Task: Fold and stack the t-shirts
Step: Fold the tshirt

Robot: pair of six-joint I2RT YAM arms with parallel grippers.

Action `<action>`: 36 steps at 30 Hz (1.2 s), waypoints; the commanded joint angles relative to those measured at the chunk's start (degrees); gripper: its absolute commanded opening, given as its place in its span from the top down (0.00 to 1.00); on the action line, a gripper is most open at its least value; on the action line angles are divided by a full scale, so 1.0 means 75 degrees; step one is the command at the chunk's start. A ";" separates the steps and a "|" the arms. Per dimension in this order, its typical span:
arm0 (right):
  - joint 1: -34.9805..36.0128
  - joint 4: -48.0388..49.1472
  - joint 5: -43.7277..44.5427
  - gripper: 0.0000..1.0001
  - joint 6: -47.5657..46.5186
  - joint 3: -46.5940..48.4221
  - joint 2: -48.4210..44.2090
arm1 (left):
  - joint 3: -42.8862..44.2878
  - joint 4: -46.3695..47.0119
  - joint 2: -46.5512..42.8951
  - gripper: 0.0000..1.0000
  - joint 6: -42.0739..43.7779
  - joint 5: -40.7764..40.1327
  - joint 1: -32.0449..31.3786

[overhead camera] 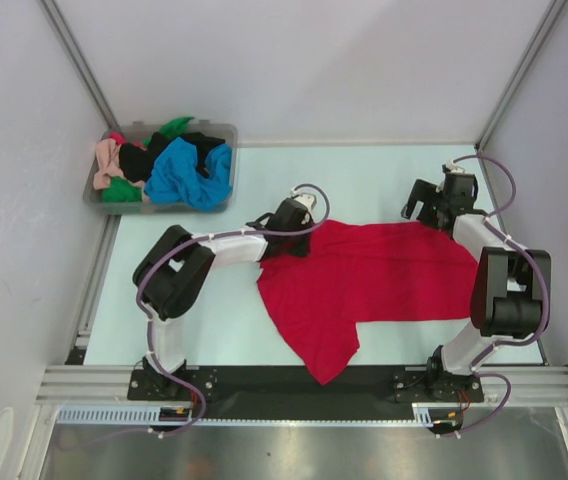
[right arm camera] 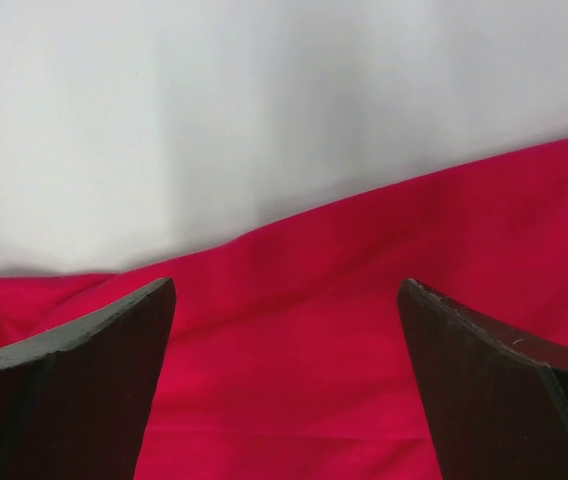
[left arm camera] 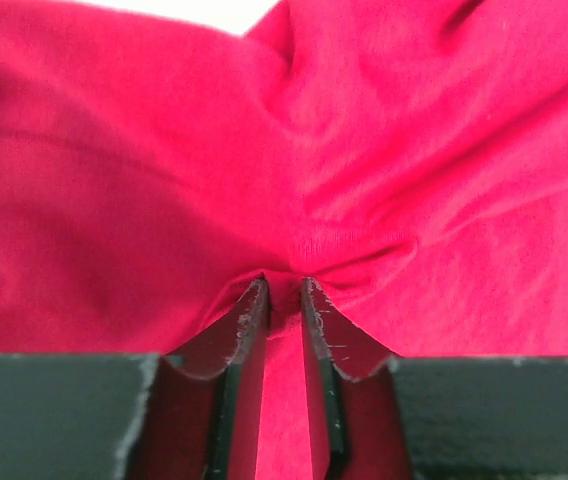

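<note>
T-shirts (overhead camera: pixel 177 172) in clear grey bin (overhead camera: pixel 222 128)

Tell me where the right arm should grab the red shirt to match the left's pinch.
Take the red t-shirt at its far right corner, where the edge lies flat just ahead of the right gripper. Come down from above, open jaws straddling that edge; the left gripper pinches the far left end, so this should spread the cloth between them.

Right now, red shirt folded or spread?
Folded in half lengthwise: red t-shirt lies mostly flat on the table, one edge bunched in the left gripper.
</note>
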 commanded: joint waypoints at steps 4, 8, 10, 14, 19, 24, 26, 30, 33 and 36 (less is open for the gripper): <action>0.0188 0.0049 0.0123 0.00 0.0023 0.0209 0.0150 | -0.0450 0.0266 -0.0910 0.83 0.0081 0.0042 -0.0168; 0.0188 0.0085 0.0076 0.00 0.0058 0.0209 0.0161 | -0.0521 0.0336 -0.0945 1.00 0.0022 -0.0052 -0.0273; 0.0212 0.0038 0.0064 0.00 0.0046 0.0186 0.0150 | -0.0498 0.0348 -0.0992 1.00 -0.0025 -0.0041 -0.0332; 0.0224 -0.0009 0.0146 0.00 0.0058 0.0104 0.0091 | -0.0428 0.0161 -0.1168 1.00 -0.0212 -0.0133 -0.0472; 0.0247 -0.0009 0.0135 0.00 0.0070 0.0081 0.0114 | -0.0462 -0.0308 -0.1308 1.00 -0.0528 -0.0228 -0.0707; 0.0271 -0.0032 0.0193 0.00 0.0070 0.0057 0.0114 | -0.0568 -0.0589 -0.1460 1.00 -0.0435 -0.0356 -0.1046; 0.0294 -0.0055 0.0217 0.00 0.0081 0.0046 0.0126 | -0.0568 -0.0636 -0.1543 0.99 -0.0376 -0.0415 -0.1105; 0.0317 -0.0079 0.0240 0.00 0.0105 0.0010 0.0138 | -0.0498 -0.0929 -0.1531 0.97 -0.0271 -0.0334 -0.1187; 0.0329 -0.0079 0.0252 0.00 0.0116 -0.0001 0.0161 | -0.0521 -0.1034 -0.1578 0.86 -0.0014 -0.0310 -0.1269; 0.0341 -0.0126 0.0287 0.00 0.0140 0.0010 0.0173 | -0.0428 -0.1187 -0.1660 0.49 0.0186 -0.0298 -0.1293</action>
